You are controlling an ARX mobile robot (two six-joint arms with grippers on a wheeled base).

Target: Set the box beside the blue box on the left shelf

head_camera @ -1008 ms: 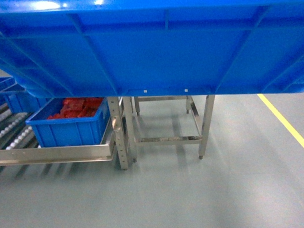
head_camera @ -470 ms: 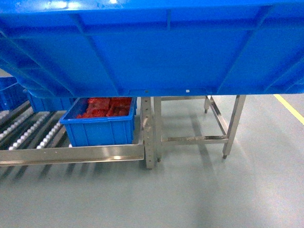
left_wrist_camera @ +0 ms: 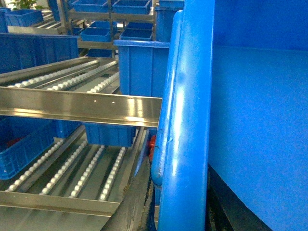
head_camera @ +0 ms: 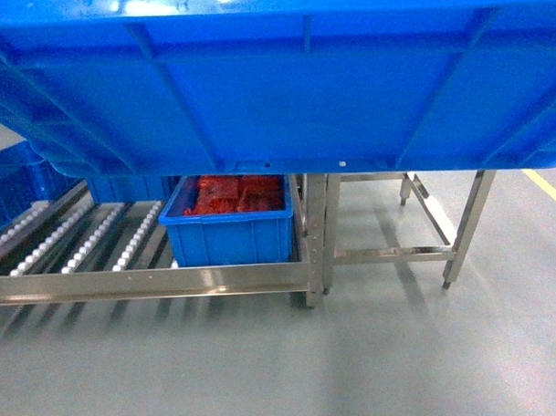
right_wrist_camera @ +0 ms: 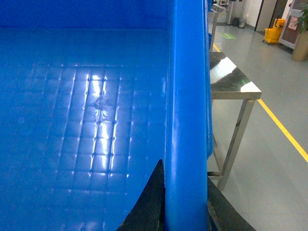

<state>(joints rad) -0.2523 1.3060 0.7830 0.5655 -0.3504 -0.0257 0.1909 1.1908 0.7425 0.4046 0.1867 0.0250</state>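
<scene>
The box point(head_camera: 274, 89), a large bright-blue ribbed crate, fills the top of the head view, held in the air. My left gripper point(left_wrist_camera: 182, 190) is shut on its left rim point(left_wrist_camera: 187, 120), with a black finger on each side. The right gripper point(right_wrist_camera: 185, 175) is shut on the right rim point(right_wrist_camera: 187, 96), beside the crate's empty floor point(right_wrist_camera: 86, 106). Below and to the left lies the left shelf point(head_camera: 87, 242), rails of white rollers point(left_wrist_camera: 72, 168). On it stands a smaller blue box point(head_camera: 233, 228) with red contents, at the shelf's right end.
A steel table frame point(head_camera: 415, 221) stands right of the shelf; its top point(right_wrist_camera: 231, 82) shows beside the crate. More blue crates point(head_camera: 12, 185) sit at the shelf's left and on an upper level point(left_wrist_camera: 139, 67). A yellow floor line point(right_wrist_camera: 284, 127) runs at the right.
The shelf, the smaller blue box and the steel table have slid rightward in the head view. More of the roller rails shows at the left. The crate stays held as before.
</scene>
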